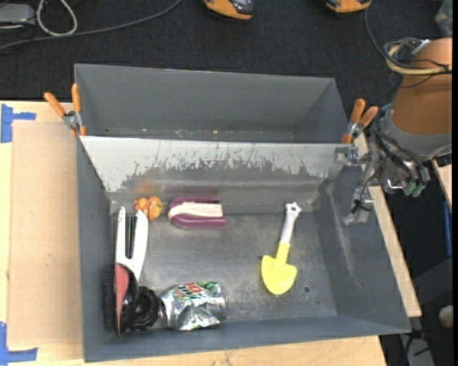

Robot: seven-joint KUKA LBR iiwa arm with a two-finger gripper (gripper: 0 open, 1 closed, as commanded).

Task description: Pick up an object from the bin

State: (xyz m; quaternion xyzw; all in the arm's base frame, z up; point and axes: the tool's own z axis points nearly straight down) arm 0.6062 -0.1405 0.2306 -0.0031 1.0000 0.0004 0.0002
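Gripper (359, 204) hangs over the bin's (214, 105) right sloped wall, near the rim; can't tell if it's open or closed. Nearest item is the yellow shovel (279, 269) with a white handle, on the floor right of centre, well apart. Crushed can (192, 305), brush (128, 269) and purple-white piece (196, 213) lie further left.

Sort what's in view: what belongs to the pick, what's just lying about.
Job: gripper, bin, and its pickable things: yellow shovel, purple-and-white block, crushed can, white-handled brush, small orange piece.
Lying about: cables beyond the bin's far wall.
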